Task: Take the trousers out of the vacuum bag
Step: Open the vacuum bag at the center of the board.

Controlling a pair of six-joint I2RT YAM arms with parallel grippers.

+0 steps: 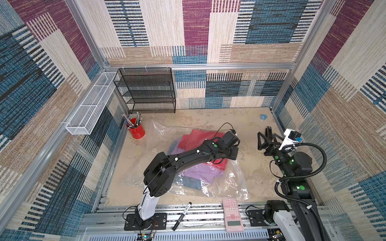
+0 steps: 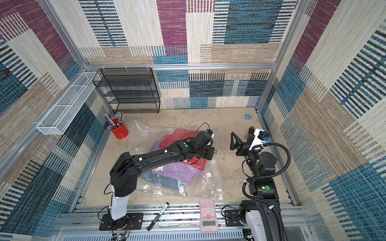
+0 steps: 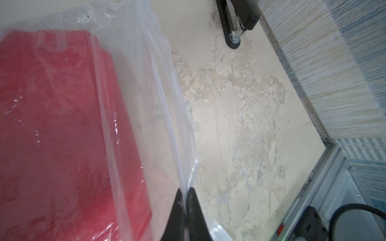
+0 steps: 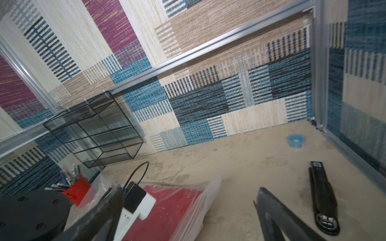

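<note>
- The left gripper (image 3: 185, 191) has its fingers pressed together on a thin fold of the vacuum bag (image 1: 231, 183). It pinches the clear film at the edge that faces the right arm, just beside the red cloth.
- The trousers (image 1: 200, 171) all lie inside the bag on the table (image 1: 208, 119). The red pair (image 2: 173, 137) is on top toward the far side, and the lilac pair (image 2: 177, 170) is nearer the robot. Only an edge of the denim pair (image 2: 167, 182) shows, at the bottom.
- The right gripper (image 1: 268, 139) has its fingers spread wide and holds nothing. It hangs over bare table, apart from the bag.
- The step in hand looks like holding up the bag's edge to make an opening, and no garment is out yet. Whether the zip strip is already parted cannot be told.
- The next move calls for the left grip to lift the film enough to leave a gap. The right gripper should then come across low, slip under the held layer and close on the red pair's nearest edge.
- A black stapler (image 4: 323, 198) lies just beside the right gripper, so its path should stay clear of it.
</note>
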